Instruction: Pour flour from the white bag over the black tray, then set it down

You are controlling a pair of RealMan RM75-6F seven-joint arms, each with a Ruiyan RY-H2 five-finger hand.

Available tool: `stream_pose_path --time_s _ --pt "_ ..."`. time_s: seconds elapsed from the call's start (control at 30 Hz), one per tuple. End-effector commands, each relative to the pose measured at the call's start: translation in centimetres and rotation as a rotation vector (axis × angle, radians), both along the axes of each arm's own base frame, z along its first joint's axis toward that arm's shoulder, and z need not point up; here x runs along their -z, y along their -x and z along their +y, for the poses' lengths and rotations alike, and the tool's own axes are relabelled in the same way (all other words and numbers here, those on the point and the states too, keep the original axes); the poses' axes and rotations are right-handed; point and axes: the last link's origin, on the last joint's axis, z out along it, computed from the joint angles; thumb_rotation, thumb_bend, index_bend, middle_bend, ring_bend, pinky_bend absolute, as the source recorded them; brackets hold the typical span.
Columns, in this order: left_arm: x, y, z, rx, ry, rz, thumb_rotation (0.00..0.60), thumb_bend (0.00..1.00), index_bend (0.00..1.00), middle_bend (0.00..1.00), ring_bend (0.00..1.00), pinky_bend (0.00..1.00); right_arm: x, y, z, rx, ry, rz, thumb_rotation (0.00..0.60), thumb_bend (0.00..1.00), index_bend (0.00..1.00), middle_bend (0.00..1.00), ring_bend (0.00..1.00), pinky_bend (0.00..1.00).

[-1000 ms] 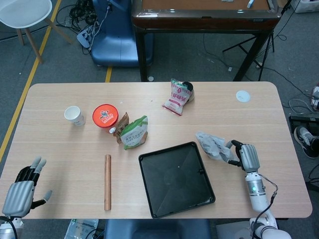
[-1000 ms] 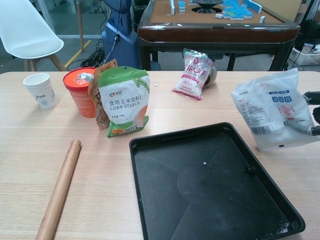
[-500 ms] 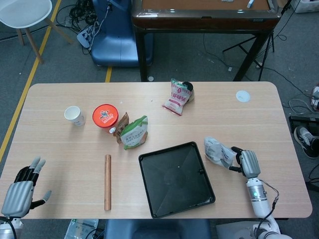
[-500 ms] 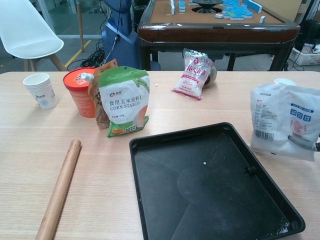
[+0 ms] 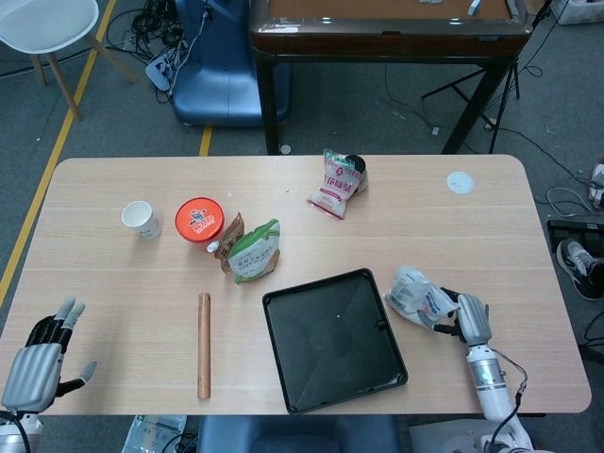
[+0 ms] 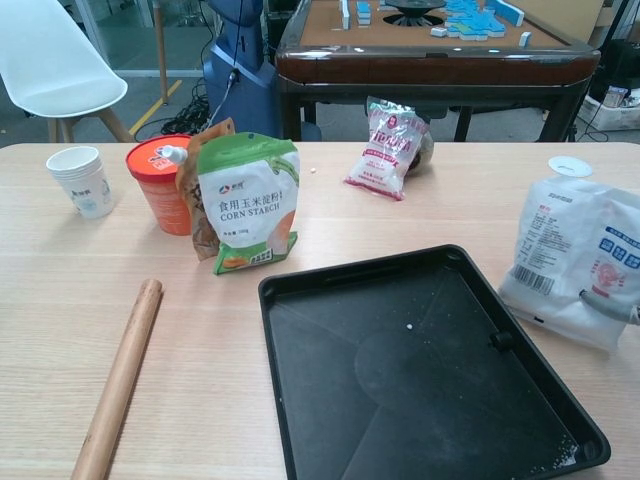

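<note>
Now the white bag (image 5: 415, 294) is back down beside the black tray (image 5: 332, 338).

Over the past second the right hand (image 5: 470, 319) has drawn the bag away from the tray's right edge and lowered it, so it now looks to rest on the tabletop (image 5: 283, 245), just right of the tray, though contact is hard to confirm. The hand's fingers still wrap the bag's right side. A few white specks lie in the tray, so pouring seems done; only release remains. The left hand (image 5: 38, 363) hangs open at the near-left corner, holding nothing.
</note>
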Motion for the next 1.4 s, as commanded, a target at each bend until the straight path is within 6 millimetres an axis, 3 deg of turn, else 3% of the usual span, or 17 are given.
stream_pose_path --time_s 0.03,0.27,0.6,0.93,1.23,1.4 --pt "0.0 0.0 0.0 0.000 0.000 -0.001 0.600 0.25 0.00 0.00 0.08 0.06 0.0 -0.1 0.4 -0.020 -0.018 0.006 0.600 0.37 0.79 0.62 0.58 0.62" --pt "-0.1 0.3 -0.1 -0.006 -0.003 -0.002 0.600 0.25 0.00 0.00 0.08 0.06 -0.3 -0.5 1.1 -0.065 -0.043 0.028 0.600 0.35 0.72 0.57 0.52 0.51" --pt "0.0 0.5 -0.2 -0.009 -0.001 -0.007 0.600 0.25 0.00 0.00 0.08 0.06 -1.2 -0.7 2.2 -0.089 -0.061 0.070 0.600 0.16 0.66 0.49 0.44 0.40" --pt "0.1 0.5 -0.2 -0.009 0.005 -0.006 0.600 0.25 0.00 0.00 0.08 0.06 -1.8 -0.4 3.1 -0.075 -0.052 0.070 0.600 0.04 0.58 0.44 0.38 0.35" --pt "0.1 0.4 -0.1 -0.006 0.006 -0.006 0.600 0.25 0.00 0.00 0.08 0.06 -3.0 -0.5 4.9 -0.106 -0.071 0.069 0.592 0.00 0.31 0.35 0.31 0.30" --pt "0.1 0.1 0.0 0.001 0.008 -0.004 0.600 0.25 0.00 0.00 0.08 0.06 -4.3 -0.3 6.0 -0.120 -0.094 0.099 0.591 0.00 0.02 0.19 0.21 0.23"
